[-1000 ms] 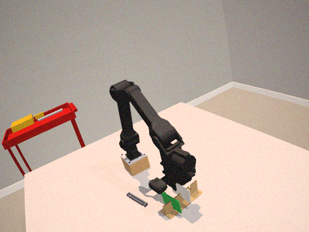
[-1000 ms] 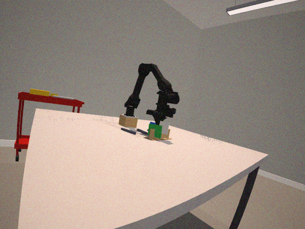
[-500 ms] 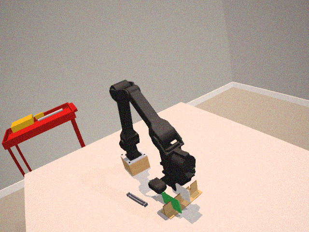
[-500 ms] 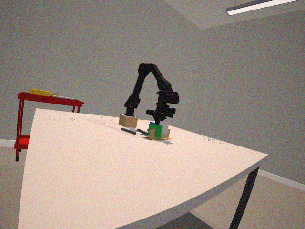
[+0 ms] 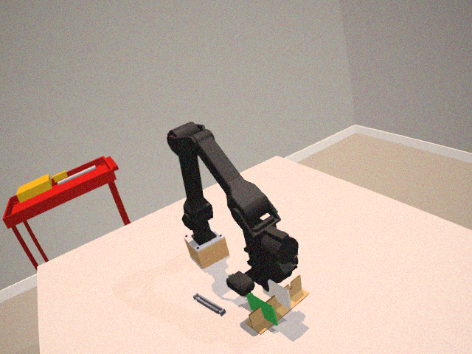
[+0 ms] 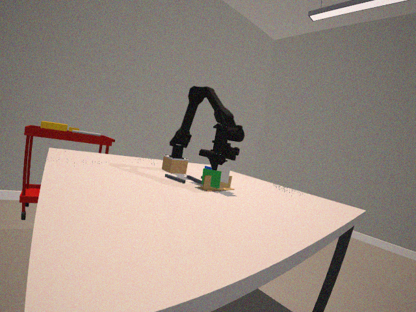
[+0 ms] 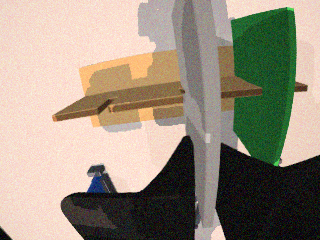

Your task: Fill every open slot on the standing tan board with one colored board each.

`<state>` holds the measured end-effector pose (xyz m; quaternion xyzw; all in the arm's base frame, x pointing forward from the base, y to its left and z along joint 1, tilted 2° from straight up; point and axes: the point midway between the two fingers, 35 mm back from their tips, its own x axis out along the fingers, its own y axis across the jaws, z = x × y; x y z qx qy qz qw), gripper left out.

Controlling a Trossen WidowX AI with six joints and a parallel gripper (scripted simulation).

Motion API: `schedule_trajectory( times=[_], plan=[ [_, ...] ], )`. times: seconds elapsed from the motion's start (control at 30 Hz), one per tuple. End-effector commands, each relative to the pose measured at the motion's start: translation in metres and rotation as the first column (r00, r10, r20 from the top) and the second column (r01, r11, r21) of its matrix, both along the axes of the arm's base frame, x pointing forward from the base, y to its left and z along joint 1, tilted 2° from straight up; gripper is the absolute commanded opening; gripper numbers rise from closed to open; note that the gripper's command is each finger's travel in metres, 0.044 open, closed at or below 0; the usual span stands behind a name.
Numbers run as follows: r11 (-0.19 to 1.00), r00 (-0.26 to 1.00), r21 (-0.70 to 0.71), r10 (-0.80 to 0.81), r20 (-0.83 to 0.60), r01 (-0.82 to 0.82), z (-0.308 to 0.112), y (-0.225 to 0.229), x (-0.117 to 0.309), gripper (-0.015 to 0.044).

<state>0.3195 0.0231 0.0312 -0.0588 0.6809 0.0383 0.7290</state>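
Standing on the tabletop [image 5: 125,324] [image 6: 168,234] [image 7: 30,170], one tan board [image 5: 257,317] [image 6: 207,182] [image 7: 145,93] carries two crosswise boards. Nearer the exterior view is one green board [image 5: 262,309] [image 6: 211,177] [image 7: 265,75], across the tan board toward one end; one gray board [image 5: 281,293] [image 6: 225,175] [image 7: 202,75] is beyond it, upright and crosswise at the tan board's middle. The pincer [image 5: 268,286] [image 6: 214,168] [image 7: 194,142] is closed on the gray board; whether that is fully seated, I cannot tell. One open slot shows toward the tan board's far end. Behind the tan board, one blue board [image 6: 208,167] [image 7: 96,185] sits in a holder [image 7: 96,170]. Two other dark holders lie to its side, one plainly unfilled [image 5: 209,304] [image 6: 174,178]. Farther back are one wooden block [image 5: 214,254] [image 6: 174,165] under the arm and, well apart, one red cart [image 5: 76,190] [image 6: 84,136] bearing two yellow blocks and one pale rod.
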Motion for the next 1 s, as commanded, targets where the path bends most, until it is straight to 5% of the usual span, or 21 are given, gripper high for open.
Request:
schedule_trajectory(
  times=[0.0, 0.97],
  plan=[
    [1.000, 1.000, -0.002, 0.010, -0.007, -0.010, -0.001, 0.000, -0.002, 0.0000],
    [1.000, 1.000, -0.001, -0.005, -0.007, 0.005, -0.013, 0.000, 0.000, 0.0000]
  ],
)
